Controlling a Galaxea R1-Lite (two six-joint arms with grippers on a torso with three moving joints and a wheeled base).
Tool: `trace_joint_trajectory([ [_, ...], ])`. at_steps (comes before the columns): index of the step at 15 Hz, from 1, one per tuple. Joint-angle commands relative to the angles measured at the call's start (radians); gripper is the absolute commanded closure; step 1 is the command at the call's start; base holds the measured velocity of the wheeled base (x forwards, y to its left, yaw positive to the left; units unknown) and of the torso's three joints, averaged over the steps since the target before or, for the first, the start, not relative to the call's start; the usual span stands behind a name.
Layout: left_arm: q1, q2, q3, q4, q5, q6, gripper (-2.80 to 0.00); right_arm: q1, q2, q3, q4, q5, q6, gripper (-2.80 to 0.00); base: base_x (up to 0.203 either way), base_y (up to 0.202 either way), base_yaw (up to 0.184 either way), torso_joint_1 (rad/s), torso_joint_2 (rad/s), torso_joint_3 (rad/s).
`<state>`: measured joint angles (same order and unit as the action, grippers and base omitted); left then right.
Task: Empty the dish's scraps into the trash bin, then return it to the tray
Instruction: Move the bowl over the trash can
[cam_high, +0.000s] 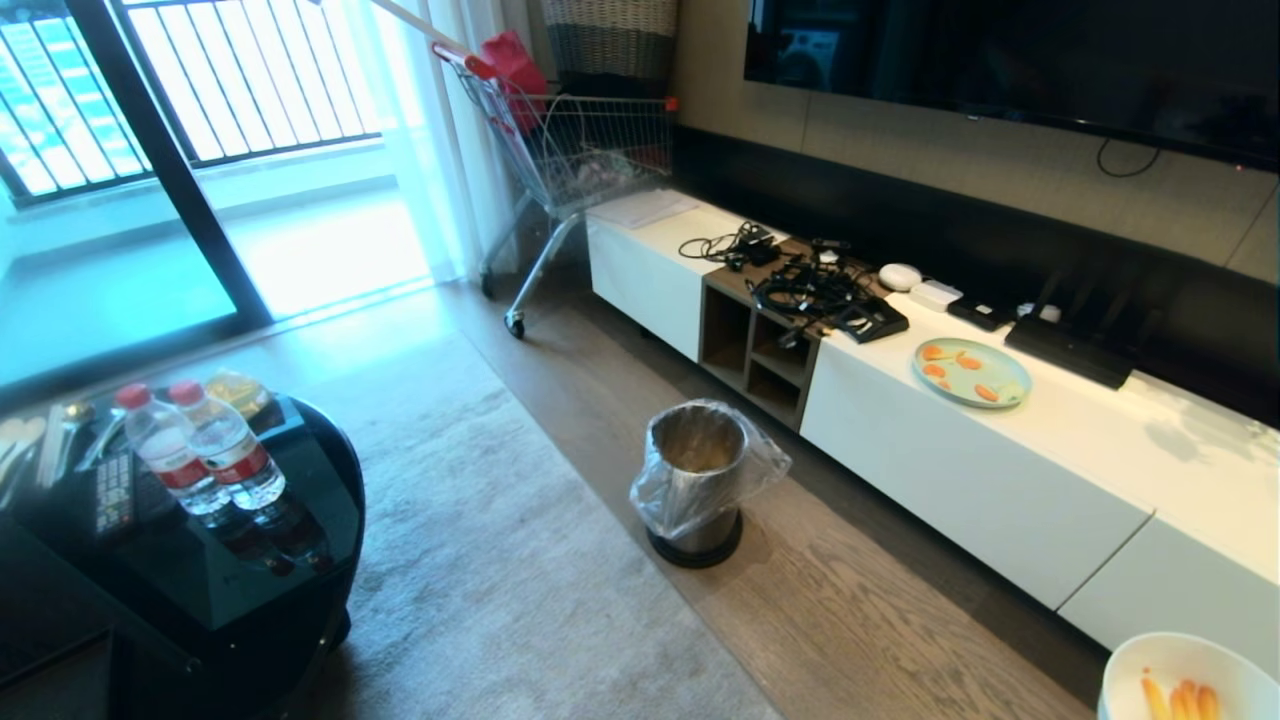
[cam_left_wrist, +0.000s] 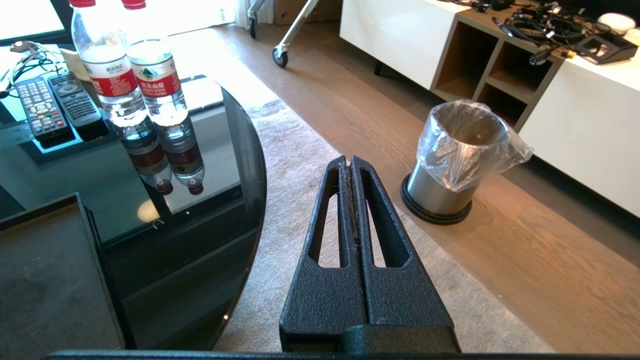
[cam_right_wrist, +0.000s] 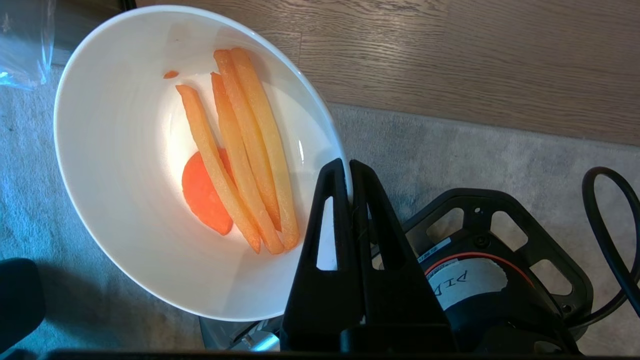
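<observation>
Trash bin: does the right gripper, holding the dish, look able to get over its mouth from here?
Probably yes: the trash bin stands open on bare floor, and the right gripper holds the dish off to one side.

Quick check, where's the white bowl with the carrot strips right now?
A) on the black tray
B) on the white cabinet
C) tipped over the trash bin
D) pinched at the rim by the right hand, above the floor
D: in the right wrist view the right hand is shut on the rim of the bowl, carrot strips inside, with rug and wood floor beneath; the trash bin stands apart.
</observation>
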<state>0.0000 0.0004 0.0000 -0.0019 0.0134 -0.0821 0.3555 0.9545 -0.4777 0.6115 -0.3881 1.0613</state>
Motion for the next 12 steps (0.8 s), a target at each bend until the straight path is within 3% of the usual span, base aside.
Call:
trace_joint_trajectory([
  [1,0.000,0.000,0.000,0.000,0.000,-0.001,0.00,0.000,-0.008,0.008,0.009,-0.002,0.008,0.00,0.000,0.000,0.000,0.000,0.00,0.000],
  [12,0.000,0.000,0.000,0.000,0.000,-0.001,0.00,0.000,-0.011,0.019,0.002,-0.002,0.014,0.00,0.013,0.000,0.000,0.000,0.00,0.000],
])
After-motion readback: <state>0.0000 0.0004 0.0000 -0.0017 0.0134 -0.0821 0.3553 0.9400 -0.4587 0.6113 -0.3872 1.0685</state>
